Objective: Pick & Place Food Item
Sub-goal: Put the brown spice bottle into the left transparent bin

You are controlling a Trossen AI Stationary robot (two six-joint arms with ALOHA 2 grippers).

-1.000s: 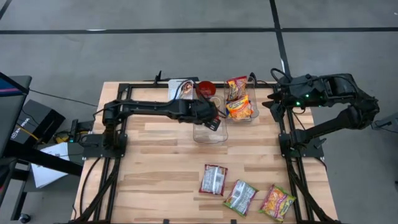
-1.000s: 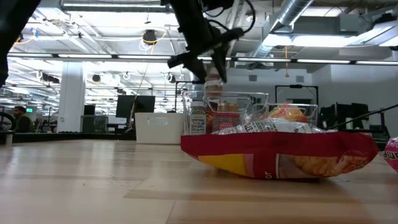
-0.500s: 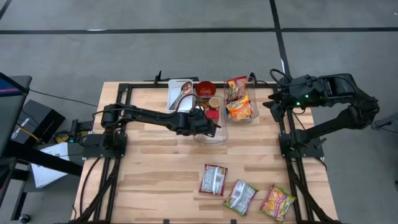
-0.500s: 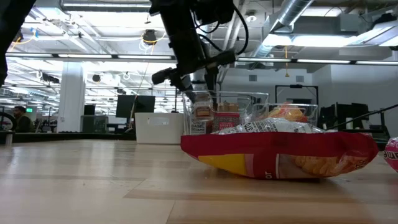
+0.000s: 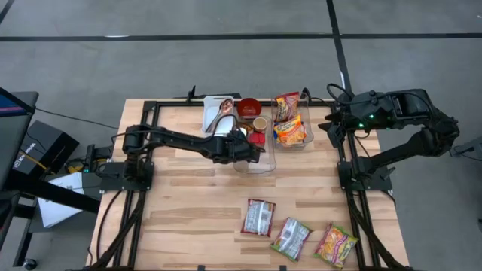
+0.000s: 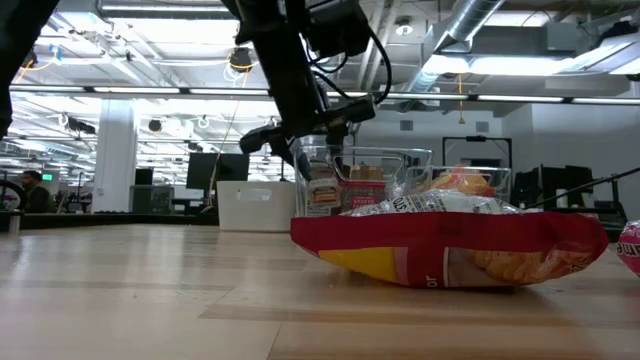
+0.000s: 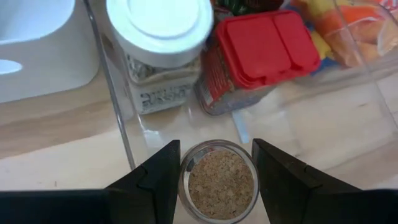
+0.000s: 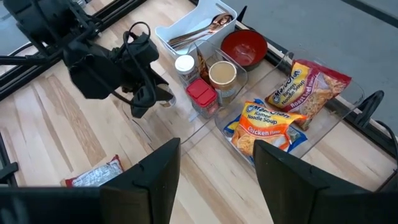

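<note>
My left gripper (image 5: 251,147) reaches into a clear plastic bin (image 5: 254,159) at the table's far middle and is shut on a small glass jar (image 7: 216,183) filled with brown grains. Just beyond it in the bin stand a white-lidded jar (image 7: 158,25) and a red-lidded jar (image 7: 261,46). A tan-lidded jar (image 8: 222,74) stands farther back. My right gripper (image 8: 217,180) hangs open, high over the table's far right, touching nothing. My left gripper pinches the small jar's round wall (image 7: 185,180) between its two fingers, one on each side. The fingers slant down from the table's left side. The jar is held tilted inside the bin, near the bin's left wall; whether its base rests on the bin's floor does not show.
A second clear bin (image 5: 303,113) to the right holds noodle packs (image 8: 264,127). A red bowl (image 8: 244,46) and a white tray with utensils (image 5: 217,113) sit at the far edge. Three snack packets (image 5: 291,238) lie near the front edge, one a red bag (image 6: 450,250).
My left gripper has come down from above the bin's rim into the bin, shifting slightly toward the table's left and rolling its wrist. The small jar went down with it, still held between the fingers.
</note>
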